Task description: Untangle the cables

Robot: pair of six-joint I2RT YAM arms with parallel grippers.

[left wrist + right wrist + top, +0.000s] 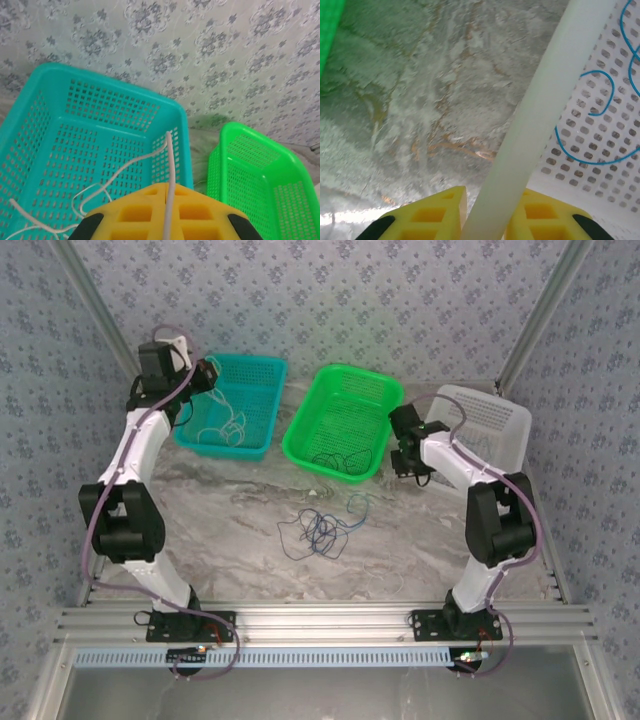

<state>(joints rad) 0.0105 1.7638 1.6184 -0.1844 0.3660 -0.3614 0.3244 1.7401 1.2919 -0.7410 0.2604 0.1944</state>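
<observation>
Partly sorted; one knot remains on the desk (220,510).
Above, we see cables (318,530) tangled mid-desk. Left wrist: left hand (167,192) pinches a whitish cable (171,160) over the teal basket (115,112). Right wrist: right hand (492,192) straddles the white basket (555,75) rim; whether it grips, we cannot tell.

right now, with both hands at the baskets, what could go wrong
1. The right hand has the rim of the white basket between its fingers. Lifting could drag or tip the basket and spill the blue cable inside.
2. The left hand is shut on a white cable that trails into the teal basket. Pulling hard might tighten its loops or snag it in the mesh.
</observation>
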